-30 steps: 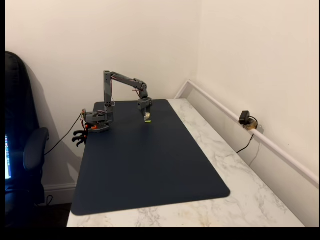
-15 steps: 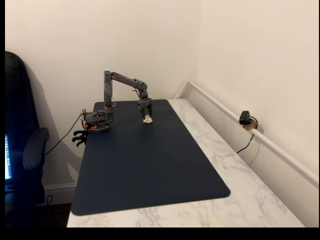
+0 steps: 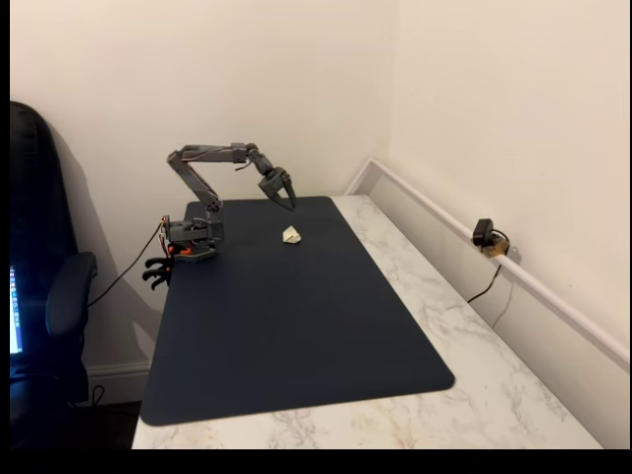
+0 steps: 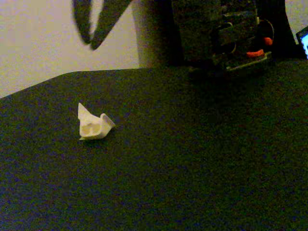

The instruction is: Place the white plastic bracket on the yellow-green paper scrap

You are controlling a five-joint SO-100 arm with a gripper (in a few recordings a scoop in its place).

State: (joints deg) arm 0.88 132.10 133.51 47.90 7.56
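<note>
The white plastic bracket (image 3: 292, 235) lies on the dark navy mat (image 3: 296, 326) near its far end, with its bent ends turned up; it sits free in both fixed views (image 4: 94, 126). The yellow-green paper scrap is hidden. My gripper (image 3: 286, 202) hangs in the air above and behind the bracket, well apart from it. Its two dark fingers (image 4: 108, 19) meet at the tips with nothing between them. The gripper (image 4: 90, 44) is shut and empty.
The arm's base (image 3: 193, 242) is clamped at the mat's far left edge. A marble tabletop (image 3: 464, 326) runs along the right, with a small camera (image 3: 484, 235) on the wall rail. A dark chair (image 3: 44, 296) stands at the left.
The gripper let go of the bracket, lifted and drew back toward the base. The bracket now rests alone on the mat where the gripper had stood.
</note>
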